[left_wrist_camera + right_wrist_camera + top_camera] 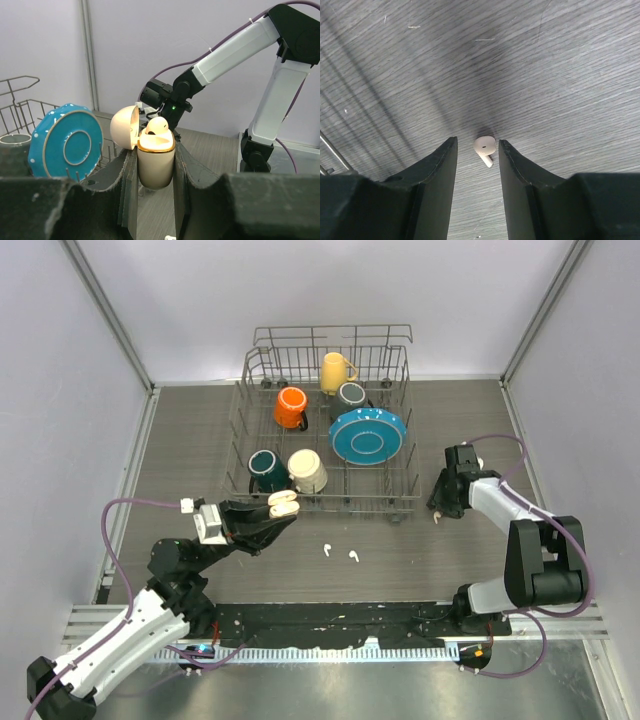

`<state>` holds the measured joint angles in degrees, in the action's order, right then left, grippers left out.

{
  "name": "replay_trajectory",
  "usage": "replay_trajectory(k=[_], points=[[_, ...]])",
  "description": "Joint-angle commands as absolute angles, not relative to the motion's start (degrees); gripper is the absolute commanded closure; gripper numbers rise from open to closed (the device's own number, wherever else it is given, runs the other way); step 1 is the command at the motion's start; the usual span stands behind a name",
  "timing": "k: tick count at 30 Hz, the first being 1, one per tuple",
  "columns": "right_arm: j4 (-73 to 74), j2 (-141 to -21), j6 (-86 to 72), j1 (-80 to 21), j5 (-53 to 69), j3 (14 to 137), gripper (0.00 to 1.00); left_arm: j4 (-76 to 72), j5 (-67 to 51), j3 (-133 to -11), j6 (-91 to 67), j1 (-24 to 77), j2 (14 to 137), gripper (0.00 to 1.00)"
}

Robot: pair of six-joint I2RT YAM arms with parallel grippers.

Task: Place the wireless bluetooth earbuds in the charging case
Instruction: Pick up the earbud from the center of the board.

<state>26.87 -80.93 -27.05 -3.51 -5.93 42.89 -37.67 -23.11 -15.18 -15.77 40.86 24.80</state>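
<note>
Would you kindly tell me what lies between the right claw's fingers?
A single earbud lies there on the table, apparently untouched; the right wrist view shows it.

The left tool covers both flanks of the charging case, so where its fingers press cannot be seen. Their bases are blurred and cut off by the bottom edge. Of the earbud seated in the case only the rounded head shows. Below the tool a small white thing is cut off by the same edge. From overhead, the earbud at the right tool is a speck, partly covered. Two earbuds right of the left tool are too small to tell how they lie.
</note>
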Motion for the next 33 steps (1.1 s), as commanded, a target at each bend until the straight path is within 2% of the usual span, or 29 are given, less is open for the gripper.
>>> replay_trajectory(k=[1,13,17,25,27,33], points=[[24.70,-81.47,-26.37,-3.16,-6.77,42.98,0.56,-38.94,-22.76,-16.26,-14.77,40.87,25.05,1.00],[23.38,-82.35,-26.54,-3.16,-7.12,40.96,0.57,-38.85,-22.85,-16.35,-14.85,40.78,25.40,1.00],[23.20,-82.62,-26.54,-3.16,-7.03,40.87,0.61,-38.76,-22.85,-16.26,-14.94,40.87,25.14,1.00],[23.20,-82.97,-26.54,-3.16,-7.03,40.87,0.62,-38.50,-22.59,-16.08,-14.94,40.78,24.87,1.00],[23.12,-82.88,-26.54,-3.16,-7.03,40.78,0.66,-38.50,-22.59,-16.17,-14.94,40.87,24.96,1.00],[23.29,-82.18,-26.54,-3.16,-6.59,40.52,0.66,-38.32,-22.68,-16.00,-14.94,40.78,24.70,1.00]])
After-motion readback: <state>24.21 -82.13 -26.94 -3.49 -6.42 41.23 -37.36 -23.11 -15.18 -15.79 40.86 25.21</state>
